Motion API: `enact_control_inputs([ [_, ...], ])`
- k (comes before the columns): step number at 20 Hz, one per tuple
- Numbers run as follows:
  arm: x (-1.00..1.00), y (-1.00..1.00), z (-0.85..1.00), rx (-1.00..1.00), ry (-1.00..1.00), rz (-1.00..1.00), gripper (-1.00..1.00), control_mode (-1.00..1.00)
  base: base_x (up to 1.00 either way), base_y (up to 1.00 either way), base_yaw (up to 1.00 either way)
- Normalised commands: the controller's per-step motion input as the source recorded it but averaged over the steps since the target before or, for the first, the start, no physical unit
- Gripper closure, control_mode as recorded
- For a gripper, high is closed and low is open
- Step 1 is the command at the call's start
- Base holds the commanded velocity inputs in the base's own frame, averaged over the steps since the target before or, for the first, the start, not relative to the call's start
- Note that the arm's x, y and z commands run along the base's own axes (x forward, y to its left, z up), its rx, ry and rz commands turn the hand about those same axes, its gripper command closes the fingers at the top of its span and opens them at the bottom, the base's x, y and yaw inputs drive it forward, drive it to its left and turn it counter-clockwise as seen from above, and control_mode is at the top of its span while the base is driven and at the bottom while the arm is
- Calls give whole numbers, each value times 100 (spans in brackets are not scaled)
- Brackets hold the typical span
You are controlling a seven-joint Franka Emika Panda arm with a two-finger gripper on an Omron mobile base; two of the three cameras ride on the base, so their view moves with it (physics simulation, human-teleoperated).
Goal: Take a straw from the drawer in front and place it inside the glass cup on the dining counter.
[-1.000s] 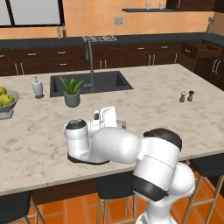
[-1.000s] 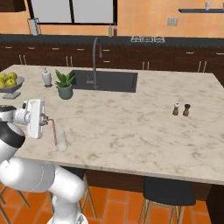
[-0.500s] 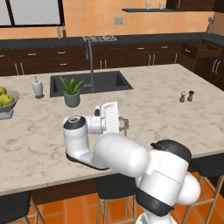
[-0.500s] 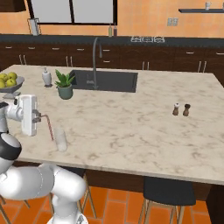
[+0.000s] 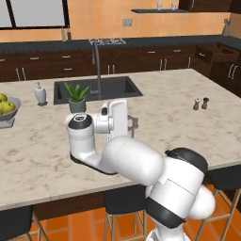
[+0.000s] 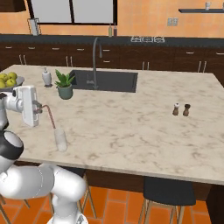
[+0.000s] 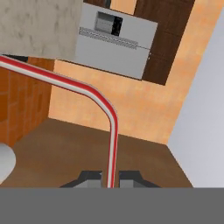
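My gripper (image 6: 39,106) hovers over the near left part of the dining counter (image 6: 131,122), shut on the pink-red straw (image 6: 49,116). From the fingers the straw curves down to the right, and its lower end meets the rim of the glass cup (image 6: 60,140); I cannot tell whether it is inside. In the hand view the straw (image 7: 113,131) rises from between the shut gripper (image 7: 110,179) and bends off to the left. In the left base view the gripper (image 5: 134,125) sits mid-counter (image 5: 164,103), and the arm hides the cup. The open drawer (image 5: 209,52) juts out at the far right.
A dark sink (image 6: 105,81) with a tall tap (image 6: 95,57) lies at the back. Near it stand a potted plant (image 6: 64,85), a white dispenser (image 6: 46,77) and a bowl of green apples (image 6: 8,81). Two shakers (image 6: 181,109) stand to the right. Stools (image 6: 168,192) line the near edge.
The hand has risen a little and drifted left with the straw still held. The arm's elbow has shifted only slightly below it. The cup has not moved.
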Motion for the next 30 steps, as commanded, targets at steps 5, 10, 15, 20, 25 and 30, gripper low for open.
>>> enact_control_inputs([
  [5, 45, 14, -35, -2, 0, 0, 100, -100, 0, 0, 0],
  [10, 37, 5, -34, -1, 0, 0, 100, -100, 0, 0, 0],
  [15, 23, 0, -27, 0, 0, 0, 100, -100, 0, 0, 0],
  [20, 3, 0, -21, 0, 0, 0, 100, -100, 0, 0, 0],
  [25, 0, 0, -23, 0, 0, 0, 100, -100, 0, 0, 0],
  [30, 0, 0, -27, 0, 0, 0, 100, -100, 0, 0, 0],
])
